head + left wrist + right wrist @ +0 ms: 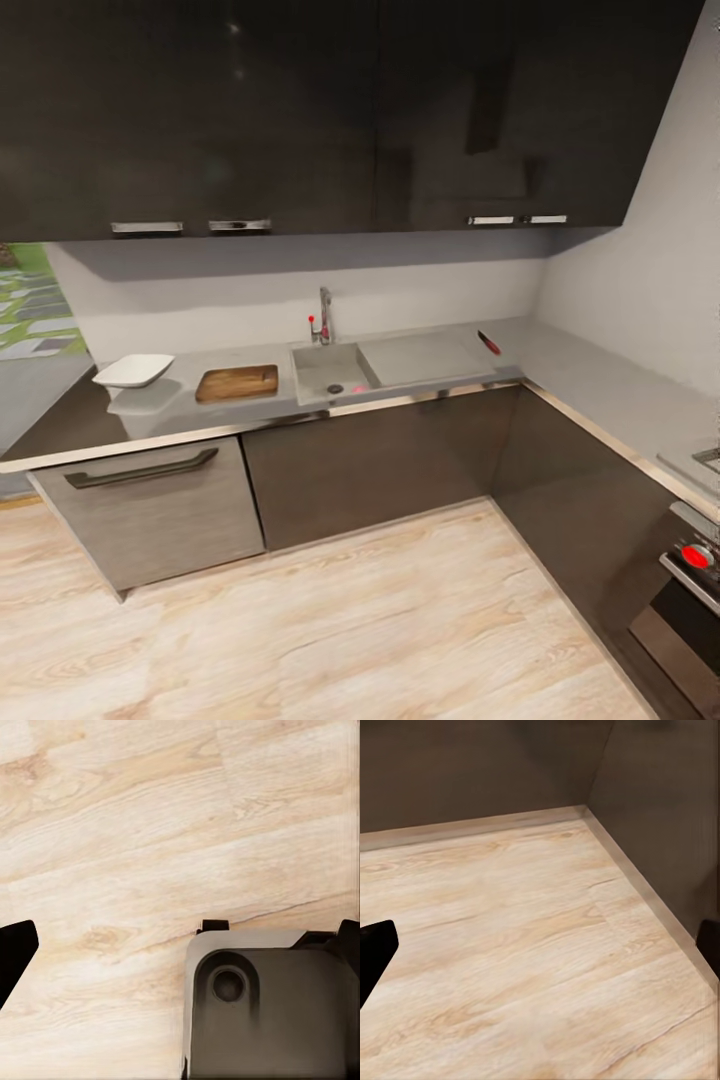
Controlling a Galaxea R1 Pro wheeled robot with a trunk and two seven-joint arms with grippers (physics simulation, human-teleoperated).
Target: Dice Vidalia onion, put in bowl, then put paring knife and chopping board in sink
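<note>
Beyond sink (334, 373), paring knife (489, 343) diagonal.

Vidalia onion (358, 388) — tiny pink speck in sink (322, 366), perhaps half-hidden; paring knife (489, 343) blade indistinct.

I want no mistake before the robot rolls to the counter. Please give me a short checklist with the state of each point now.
1. Vidalia onion lies in the sink basin: ok.
2. Chopping board bare on the countertop, left of the sink: ok.
3. Paring knife lies beyond the drainboard, right of the sink: ok.
4. Bowl left of the board: ok; whether it holds anything: cannot tell.
5. Both grippers free, fingers wide apart over wooden floor: ok.
</note>
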